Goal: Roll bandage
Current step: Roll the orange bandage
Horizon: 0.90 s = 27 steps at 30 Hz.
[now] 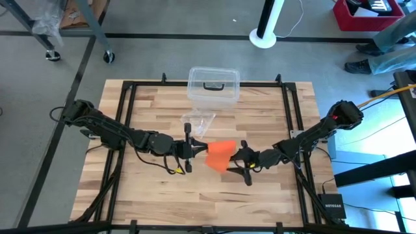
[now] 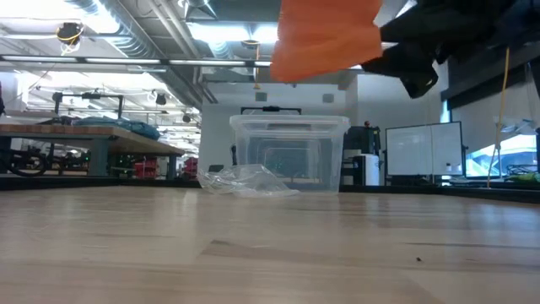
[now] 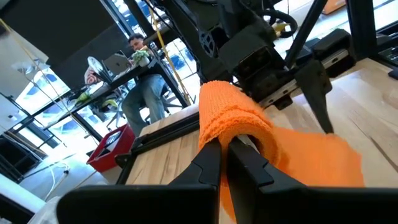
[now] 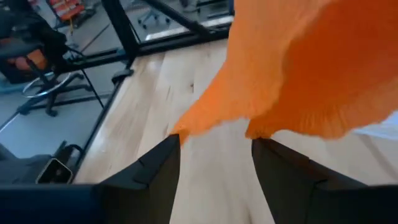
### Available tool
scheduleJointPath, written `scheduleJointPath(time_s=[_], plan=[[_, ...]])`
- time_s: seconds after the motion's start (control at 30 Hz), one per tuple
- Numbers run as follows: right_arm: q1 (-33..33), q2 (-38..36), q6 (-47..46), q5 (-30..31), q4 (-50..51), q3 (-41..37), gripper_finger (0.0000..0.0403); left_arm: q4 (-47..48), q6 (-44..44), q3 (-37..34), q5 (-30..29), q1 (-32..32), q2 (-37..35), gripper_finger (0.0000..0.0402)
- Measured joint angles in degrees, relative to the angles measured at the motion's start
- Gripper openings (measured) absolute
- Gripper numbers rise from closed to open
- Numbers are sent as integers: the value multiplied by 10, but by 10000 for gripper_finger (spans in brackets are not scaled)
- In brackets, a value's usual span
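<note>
While left hand (image 3: pixel 225 144) pinches bandage (image 3: pixel 249 134), midair

Orange bandage (image 1: pixel 220 155), partly rolled, aloft above table centre

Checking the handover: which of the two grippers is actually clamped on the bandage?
The left gripper: its fingers are shut on the orange bandage. The right gripper stands open.

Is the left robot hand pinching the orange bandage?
Touching. The left wrist view shows the left end effector shut on the bandage.
</note>
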State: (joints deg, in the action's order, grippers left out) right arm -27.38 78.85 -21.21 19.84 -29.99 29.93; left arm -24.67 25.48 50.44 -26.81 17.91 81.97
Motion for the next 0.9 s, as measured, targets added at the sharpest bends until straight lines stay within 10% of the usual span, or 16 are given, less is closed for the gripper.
scheduleJointPath(time_s=[0.43,0.7,0.9], plan=[[0,-19,-46,-29,95,6,202,0,0,0,0,0,0,5],[0,-17,-10,78,75,21,202,0,0,0,0,0,0,6],[0,-17,-9,16,38,22,202,0,1,0,0,0,0,6]])
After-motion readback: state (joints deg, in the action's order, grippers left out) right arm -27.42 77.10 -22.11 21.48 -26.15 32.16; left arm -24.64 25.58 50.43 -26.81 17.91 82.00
